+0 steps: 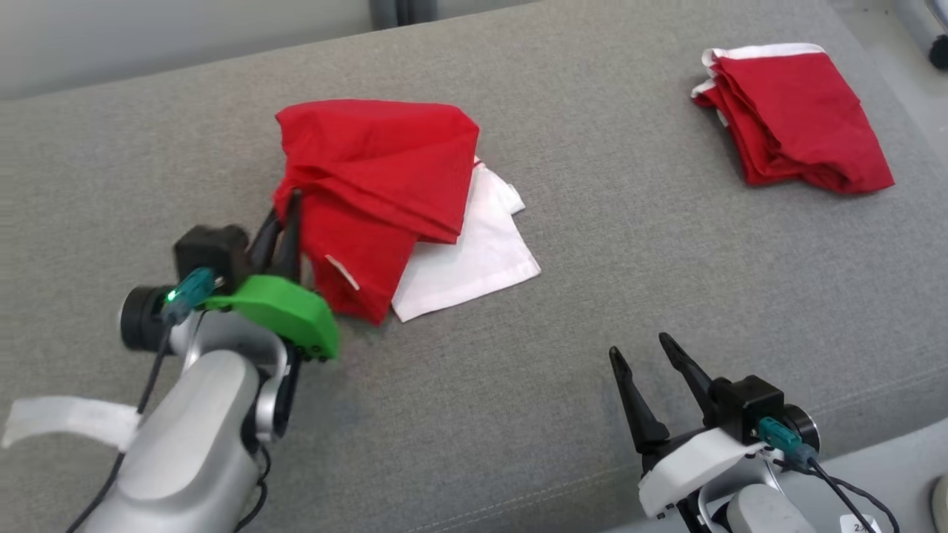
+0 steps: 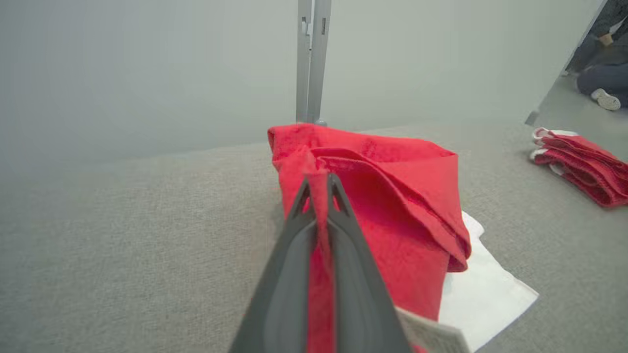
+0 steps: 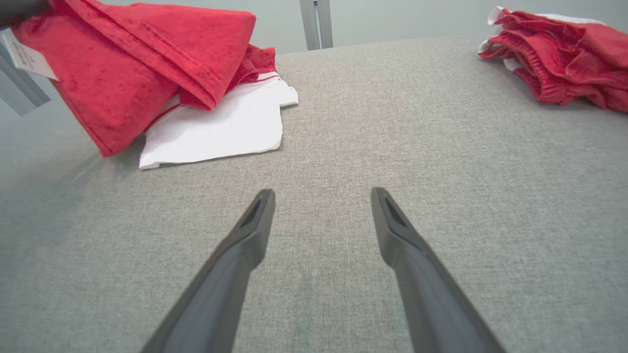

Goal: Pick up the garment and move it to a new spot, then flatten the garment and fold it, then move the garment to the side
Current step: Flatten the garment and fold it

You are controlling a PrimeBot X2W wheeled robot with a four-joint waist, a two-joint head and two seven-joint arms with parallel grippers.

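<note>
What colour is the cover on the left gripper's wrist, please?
Bright green cover; the head view shows it best.

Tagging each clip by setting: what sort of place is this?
Likely an indoor lab or test room: a grey fabric-covered surface, a pale wall with a metal post, and a person down on the floor.

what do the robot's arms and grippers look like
The left gripper and right gripper each have two long dark fingers, a black block and a teal plug with a black cable. The left mount is green, the right mount white. Forearms are silver; the left carries a white strap.
</note>
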